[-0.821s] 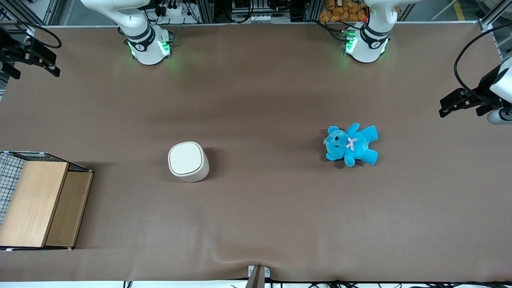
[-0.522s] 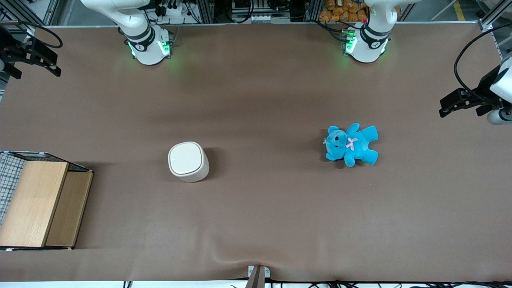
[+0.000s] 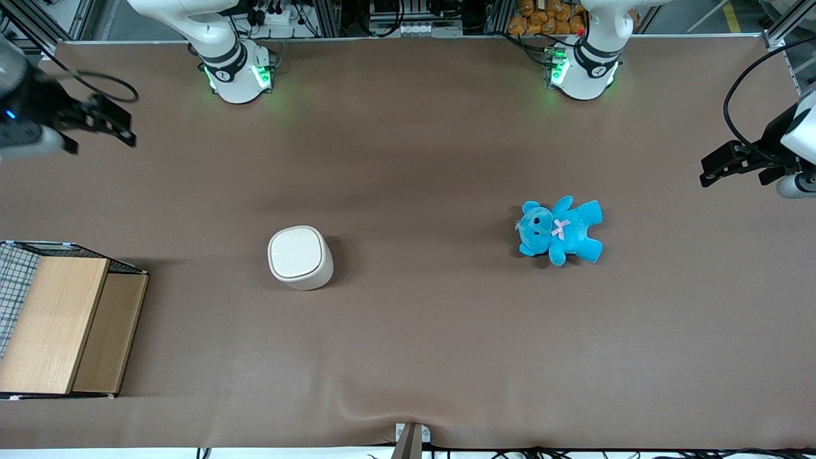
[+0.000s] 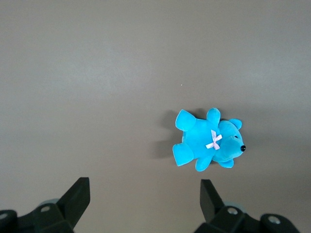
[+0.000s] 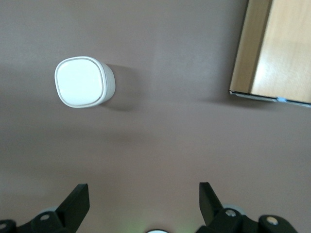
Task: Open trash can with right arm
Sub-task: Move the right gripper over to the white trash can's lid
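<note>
The trash can (image 3: 299,257) is a small cream-white bin with a rounded-square lid, standing upright on the brown table with its lid shut. It also shows in the right wrist view (image 5: 83,81). My right arm's gripper (image 3: 105,122) hangs high above the table at the working arm's end, farther from the front camera than the trash can and well apart from it. Its black fingers (image 5: 77,199) stand wide apart with nothing between them; the gripper (image 5: 143,196) is open and empty.
A wooden box with wire mesh (image 3: 60,322) stands at the working arm's end, nearer the front camera than the trash can; it also shows in the right wrist view (image 5: 277,48). A blue teddy bear (image 3: 561,229) lies toward the parked arm's end.
My right gripper has swung in from the table's edge toward the middle and a little nearer the front camera. The trash can, the bear and the box have not moved.
</note>
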